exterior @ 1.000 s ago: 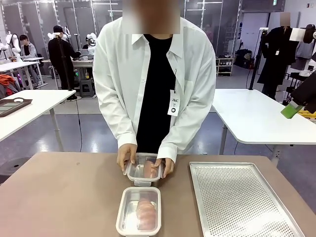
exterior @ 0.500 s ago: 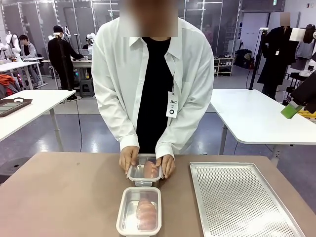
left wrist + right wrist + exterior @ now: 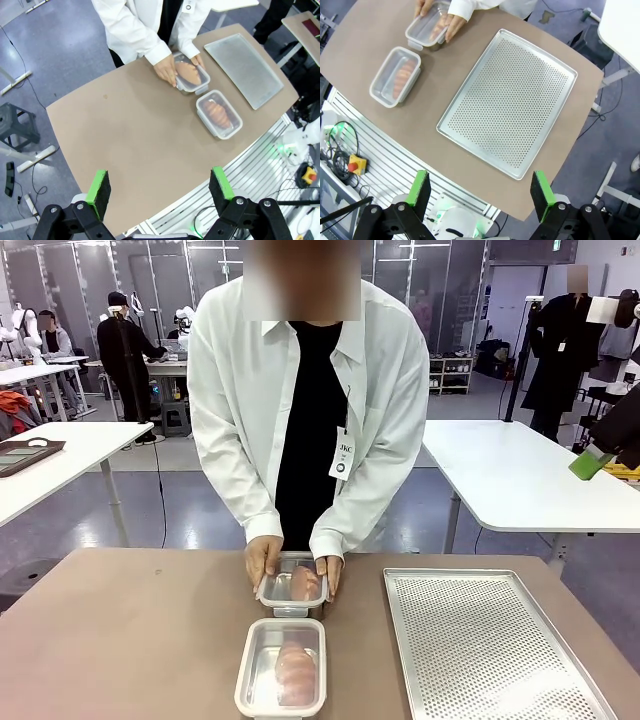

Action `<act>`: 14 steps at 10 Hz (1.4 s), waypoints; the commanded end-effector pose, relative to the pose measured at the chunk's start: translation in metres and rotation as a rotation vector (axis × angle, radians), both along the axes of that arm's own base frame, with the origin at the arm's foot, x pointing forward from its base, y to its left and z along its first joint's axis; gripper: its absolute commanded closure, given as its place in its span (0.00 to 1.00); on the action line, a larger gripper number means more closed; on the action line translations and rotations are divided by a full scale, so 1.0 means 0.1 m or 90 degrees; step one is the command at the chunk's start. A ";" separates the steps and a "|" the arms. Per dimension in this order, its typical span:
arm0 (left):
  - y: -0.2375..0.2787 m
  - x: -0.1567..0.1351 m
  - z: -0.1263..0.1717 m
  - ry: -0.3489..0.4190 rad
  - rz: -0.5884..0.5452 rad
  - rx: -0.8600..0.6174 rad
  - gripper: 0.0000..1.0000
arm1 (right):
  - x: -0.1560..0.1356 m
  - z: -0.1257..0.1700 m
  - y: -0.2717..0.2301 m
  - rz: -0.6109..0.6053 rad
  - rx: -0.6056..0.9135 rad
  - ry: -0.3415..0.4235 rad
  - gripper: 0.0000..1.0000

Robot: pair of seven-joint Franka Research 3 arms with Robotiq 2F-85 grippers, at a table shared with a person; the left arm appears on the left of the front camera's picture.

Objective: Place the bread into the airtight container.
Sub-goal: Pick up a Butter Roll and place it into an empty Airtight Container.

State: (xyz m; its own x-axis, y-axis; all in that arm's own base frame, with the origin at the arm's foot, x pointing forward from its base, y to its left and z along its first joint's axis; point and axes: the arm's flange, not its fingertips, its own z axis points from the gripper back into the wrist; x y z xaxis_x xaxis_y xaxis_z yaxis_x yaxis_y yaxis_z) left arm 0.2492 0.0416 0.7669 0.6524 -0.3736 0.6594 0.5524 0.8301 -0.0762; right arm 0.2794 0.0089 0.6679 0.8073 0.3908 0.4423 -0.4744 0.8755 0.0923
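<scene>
**Two Containers Loaded, Grippers High Above the Table**

Two clear rectangular plastic airtight containers sat on the brown table (image 3: 120,640), each with a brownish-orange piece of bread inside. The far container (image 3: 293,584) lay at the person's edge of the table; the person in the white shirt pressed on it with both hands — one hand (image 3: 262,558) on one side, the other hand (image 3: 329,572) on the opposite side — with its bread (image 3: 303,583) visible through the clear plastic. The near container (image 3: 283,667) stood just in front of it, close but apart, with its own bread (image 3: 295,672) lying lengthwise within. Whether either lid was fully sealed could not be told.

A perforated silver metal baking tray (image 3: 480,640) lay beside the containers, on the robot's right, bare.

The left gripper (image 3: 160,186) hung high over the table, its green-padded fingers wide apart and holding nothing. The right gripper (image 3: 481,187) hung likewise above the tray — jaws spread wide, nothing between them.
</scene>
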 end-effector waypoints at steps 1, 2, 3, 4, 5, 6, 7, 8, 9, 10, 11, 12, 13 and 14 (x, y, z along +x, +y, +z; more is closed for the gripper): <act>0.00 0.00 0.01 -0.004 -0.011 0.003 0.00 | -0.03 0.01 -0.01 0.001 0.000 0.003 0.00; 0.00 0.00 0.01 -0.004 -0.011 0.003 0.00 | -0.03 0.01 -0.01 0.001 0.000 0.003 0.00; 0.00 0.00 0.01 -0.004 -0.011 0.003 0.00 | -0.03 0.01 -0.01 0.001 0.000 0.003 0.00; 0.00 0.00 0.01 -0.004 -0.011 0.003 0.00 | -0.03 0.01 -0.01 0.001 0.000 0.003 0.00; 0.00 0.00 0.01 -0.004 -0.011 0.003 0.00 | -0.03 0.01 -0.01 0.001 0.000 0.003 0.00; 0.00 0.00 0.01 -0.004 -0.011 0.003 0.00 | -0.03 0.01 -0.01 0.001 0.000 0.003 0.00; 0.00 0.00 0.01 -0.004 -0.011 0.003 0.00 | -0.03 0.01 -0.01 0.001 0.000 0.003 0.00; 0.00 0.00 0.01 -0.004 -0.011 0.003 0.00 | -0.03 0.01 -0.01 0.001 0.000 0.003 0.00; 0.00 0.00 0.01 -0.004 -0.011 0.003 0.00 | -0.03 0.01 -0.01 0.001 0.000 0.003 0.00; 0.00 0.00 0.01 -0.004 -0.011 0.003 0.00 | -0.03 0.01 -0.01 0.001 0.000 0.003 0.00; 0.00 0.00 0.01 -0.004 -0.011 0.003 0.00 | -0.03 0.01 -0.01 0.001 0.000 0.003 0.00; 0.00 0.00 0.01 -0.004 -0.011 0.003 0.00 | -0.03 0.01 -0.01 0.001 0.000 0.003 0.00; 0.00 0.00 0.01 -0.004 -0.011 0.003 0.00 | -0.03 0.01 -0.01 0.001 0.000 0.003 0.00; 0.00 0.00 0.01 -0.004 -0.011 0.003 0.00 | -0.03 0.01 -0.01 0.001 0.000 0.003 0.00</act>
